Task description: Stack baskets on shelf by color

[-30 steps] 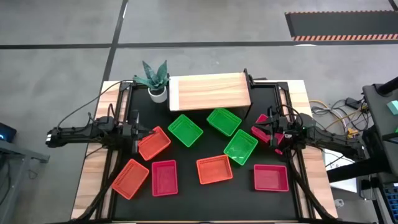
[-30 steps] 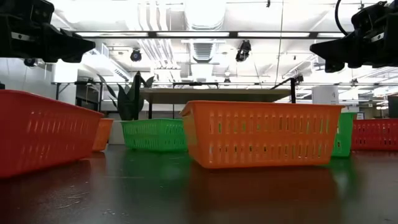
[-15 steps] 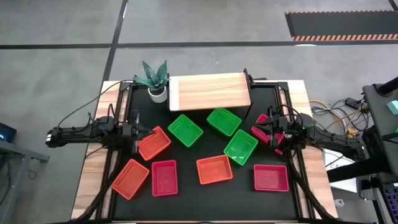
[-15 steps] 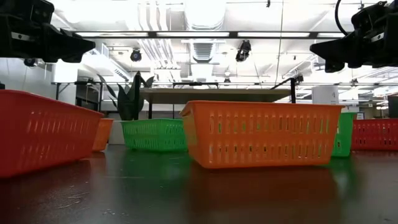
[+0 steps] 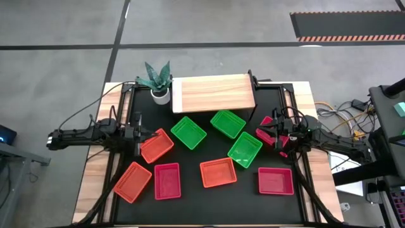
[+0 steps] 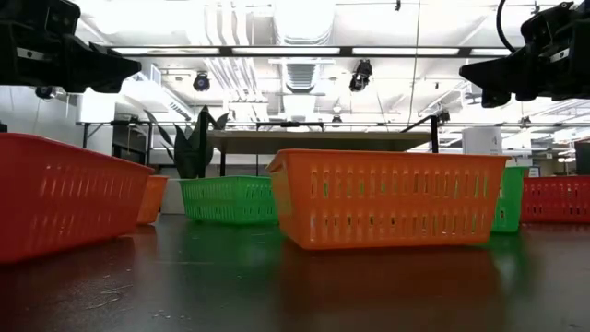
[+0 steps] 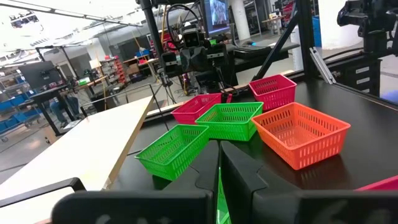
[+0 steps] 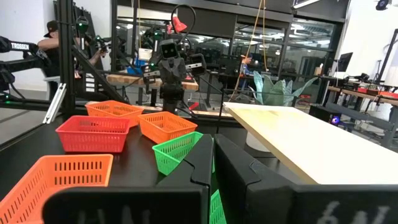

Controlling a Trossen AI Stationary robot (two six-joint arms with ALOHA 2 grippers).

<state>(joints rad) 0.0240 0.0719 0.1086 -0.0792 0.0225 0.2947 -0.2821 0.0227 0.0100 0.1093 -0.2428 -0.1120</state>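
Nine mesh baskets sit flat on the black table point(image 5: 196, 196). The three green ones point(image 5: 188, 132) point(image 5: 228, 123) point(image 5: 245, 149) are grouped in front of the light-wood shelf point(image 5: 214, 93), which holds nothing. The orange ones point(image 5: 156, 145) point(image 5: 133, 181) point(image 5: 218, 172) and two red-pink ones point(image 5: 167, 180) point(image 5: 275, 180) lie nearer. The third red-pink basket point(image 5: 264, 133) is partly under my right gripper point(image 5: 277, 134). My left gripper point(image 5: 140, 134) hovers beside the far-left orange basket. Both grippers are shut and held high above the table point(image 6: 124, 66) point(image 6: 472, 72).
A potted plant point(image 5: 158, 82) stands at the shelf's left end. Black frame rails run along the table's left and right sides point(image 5: 123, 120) point(image 5: 292, 107). Bare tabletop lies along the near edge. Cables hang off the right side point(image 5: 345, 117).
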